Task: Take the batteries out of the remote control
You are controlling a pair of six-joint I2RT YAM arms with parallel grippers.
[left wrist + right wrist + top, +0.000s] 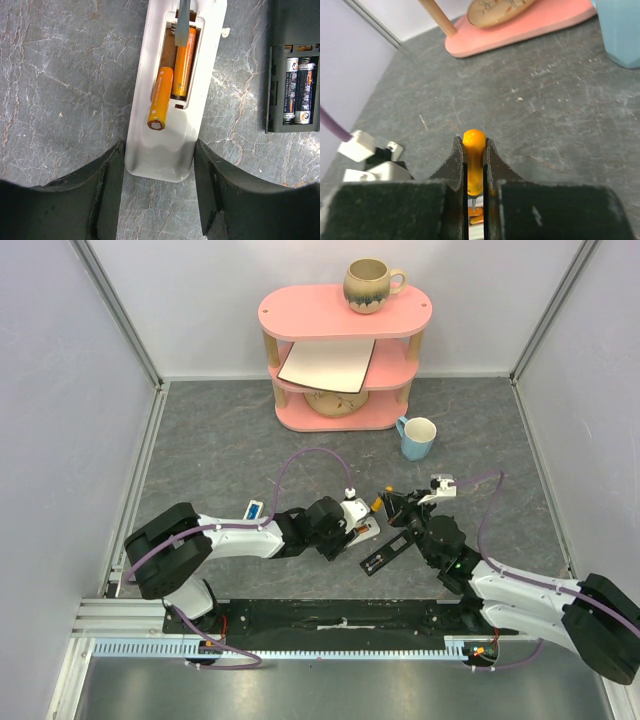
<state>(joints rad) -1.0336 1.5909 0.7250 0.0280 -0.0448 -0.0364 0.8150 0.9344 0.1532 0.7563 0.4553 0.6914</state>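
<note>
A white remote control lies on its face with the battery bay open, and my left gripper is shut on its near end. Two orange batteries show in the bay. One battery is tipped up, its near end out over the bay's lip. The other battery still lies in its slot. My right gripper is shut on an orange-handled screwdriver. Its grey blade is above the far end of the seated battery. In the top view both grippers meet over the white remote.
A black remote with its bay open and dark cells inside lies just right of the white one, also seen from above. A blue mug and a pink shelf carrying a brown mug stand further back.
</note>
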